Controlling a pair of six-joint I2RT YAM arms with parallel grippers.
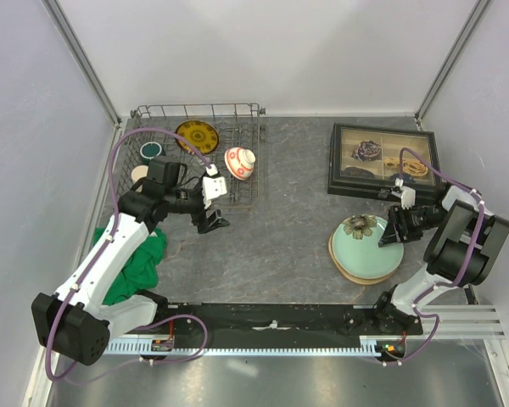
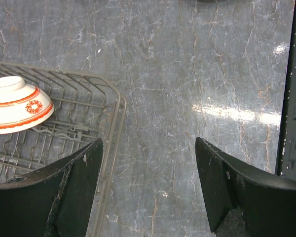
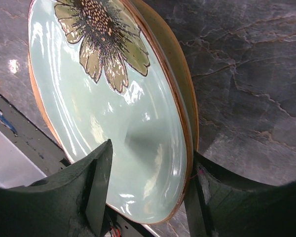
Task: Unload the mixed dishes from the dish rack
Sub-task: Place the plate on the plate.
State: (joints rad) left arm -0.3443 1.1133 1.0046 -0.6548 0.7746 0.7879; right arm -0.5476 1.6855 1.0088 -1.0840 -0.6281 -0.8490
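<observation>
The grey wire dish rack (image 1: 253,182) stands at the back left. It holds a yellow-gold patterned dish (image 1: 196,135), a dark green mug (image 1: 151,151), a beige cup (image 1: 139,174) and the red-and-white bowl (image 1: 239,163), upside down. My left gripper (image 1: 212,222) is open and empty, over bare table just off the rack's front right corner (image 2: 113,133); the bowl (image 2: 15,106) is behind it. The pale green plate (image 1: 365,250) lies on a cream plate at the right. My right gripper (image 3: 150,163) is open and straddles the green plate's rim (image 3: 180,113); the cream plate's edge (image 3: 190,98) shows beneath.
A dark-framed box of trinkets (image 1: 382,161) stands behind the plates at the back right. A green cloth (image 1: 140,263) lies under the left arm. A black rail (image 1: 271,318) runs along the near edge. Walls close in on the left, the back and the right.
</observation>
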